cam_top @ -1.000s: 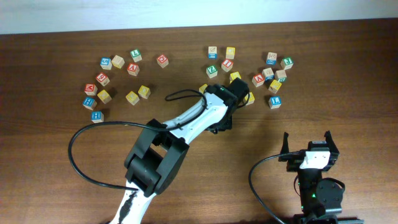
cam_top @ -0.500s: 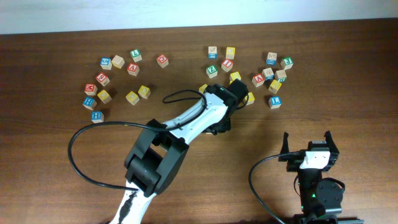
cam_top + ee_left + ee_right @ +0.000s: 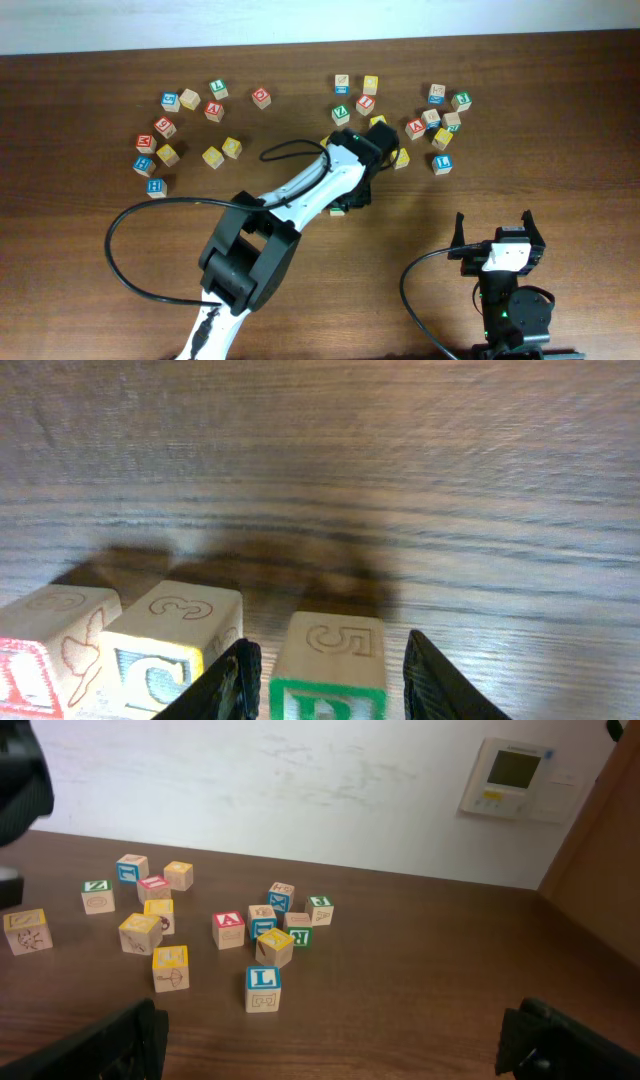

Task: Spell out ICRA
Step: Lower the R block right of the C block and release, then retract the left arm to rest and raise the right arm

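1. Currently lt gripper (image 3: 330,660) low over table (image 3: 400,480), jaws apart: slim gap on each side of green R cube (image 3: 326,675), which stands upright btwn the fingers (image 3: 238,680), not clamped.
2. Just left of R in wrist view: yellow C cube (image 3: 165,655), then red-faced cube (image 3: 30,660) close beside it, letter cropped by frame edge. All three in one row.
3. Red A cube (image 3: 228,930) well apart from row, in loose cluster w/ other cubes on robot's right.
4. Rt gripper (image 3: 497,232) spread wide, nothing btwn fingers, near front of table.
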You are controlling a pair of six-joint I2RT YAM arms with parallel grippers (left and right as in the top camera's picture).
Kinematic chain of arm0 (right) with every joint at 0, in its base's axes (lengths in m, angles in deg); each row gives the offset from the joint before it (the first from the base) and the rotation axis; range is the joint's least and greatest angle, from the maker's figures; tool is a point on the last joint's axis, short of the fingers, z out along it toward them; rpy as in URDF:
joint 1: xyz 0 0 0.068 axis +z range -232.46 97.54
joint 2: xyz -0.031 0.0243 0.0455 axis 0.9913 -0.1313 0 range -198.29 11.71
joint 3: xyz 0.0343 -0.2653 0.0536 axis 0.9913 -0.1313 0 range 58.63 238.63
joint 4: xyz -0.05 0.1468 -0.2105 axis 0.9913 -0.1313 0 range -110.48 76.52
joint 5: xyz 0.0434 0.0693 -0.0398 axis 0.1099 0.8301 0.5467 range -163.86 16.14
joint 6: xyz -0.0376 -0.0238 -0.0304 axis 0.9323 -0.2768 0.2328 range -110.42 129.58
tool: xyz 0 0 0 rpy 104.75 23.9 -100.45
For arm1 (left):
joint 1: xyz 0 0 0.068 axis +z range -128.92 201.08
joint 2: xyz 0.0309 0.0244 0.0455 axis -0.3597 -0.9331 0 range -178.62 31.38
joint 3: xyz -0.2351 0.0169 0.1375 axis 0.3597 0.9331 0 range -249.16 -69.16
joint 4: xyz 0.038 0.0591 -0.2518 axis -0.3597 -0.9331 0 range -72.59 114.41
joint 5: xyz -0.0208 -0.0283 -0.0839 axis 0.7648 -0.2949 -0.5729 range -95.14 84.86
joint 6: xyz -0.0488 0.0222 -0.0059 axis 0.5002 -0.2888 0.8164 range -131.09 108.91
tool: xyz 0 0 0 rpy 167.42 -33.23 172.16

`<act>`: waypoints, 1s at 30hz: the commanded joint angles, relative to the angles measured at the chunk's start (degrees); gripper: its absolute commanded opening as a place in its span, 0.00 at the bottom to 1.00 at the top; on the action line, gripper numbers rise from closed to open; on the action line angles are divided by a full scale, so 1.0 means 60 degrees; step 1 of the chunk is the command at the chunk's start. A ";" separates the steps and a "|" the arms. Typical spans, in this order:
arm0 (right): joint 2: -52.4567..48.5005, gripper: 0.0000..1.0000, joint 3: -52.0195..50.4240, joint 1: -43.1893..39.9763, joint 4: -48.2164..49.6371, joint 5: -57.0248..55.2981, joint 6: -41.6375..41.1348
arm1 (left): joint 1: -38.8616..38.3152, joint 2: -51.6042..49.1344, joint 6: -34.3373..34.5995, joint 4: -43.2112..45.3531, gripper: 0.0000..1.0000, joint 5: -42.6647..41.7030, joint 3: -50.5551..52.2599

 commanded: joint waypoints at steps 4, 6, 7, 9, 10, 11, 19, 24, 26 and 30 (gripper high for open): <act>0.0073 0.98 -0.0069 -0.0069 -0.0040 -0.0080 0.0004 | 0.0062 0.0040 -0.0157 -0.0878 0.51 0.0663 -0.1453; 0.0073 0.98 -0.0069 -0.0069 -0.0040 -0.0080 0.0004 | 0.0084 0.0058 -0.0193 -0.1585 0.55 0.0787 -0.2386; 0.0073 0.98 -0.0069 -0.0069 -0.0040 -0.0080 0.0004 | 0.0168 0.0091 -0.0193 -0.2007 0.57 0.0783 -0.2922; 0.0073 0.98 -0.0069 -0.0069 -0.0040 -0.0084 0.0004 | 0.0579 0.0215 -0.0280 -0.2943 0.59 0.0783 -0.4266; 0.0073 0.98 -0.0069 -0.0069 -0.0040 -0.0080 0.0004 | 0.0831 0.0284 -0.0492 -0.3217 0.60 0.0783 -0.4779; 0.0073 0.98 -0.0069 -0.0069 -0.0040 -0.0080 0.0004 | 0.1239 0.0397 -0.0718 -0.3530 0.61 0.0783 -0.5373; 0.0073 0.98 -0.0069 -0.0069 -0.0040 -0.0080 0.0004 | 0.6040 0.0834 -0.0838 -0.5643 0.99 0.0674 -0.6033; 0.0073 0.98 -0.0069 -0.0058 0.0903 0.2597 -0.1494 | 0.7311 0.0834 -0.0984 -0.5643 0.99 0.0860 -0.6033; 0.0073 0.98 -0.0069 -0.0058 0.1548 0.6546 -0.3326 | 0.7734 0.0834 -0.0984 -0.5643 0.99 0.0852 -0.6033; 0.0073 0.98 -0.0069 -0.0058 0.4222 0.9096 -0.4692 | 0.8138 0.0834 -0.0984 -0.5643 0.99 0.0860 -0.6033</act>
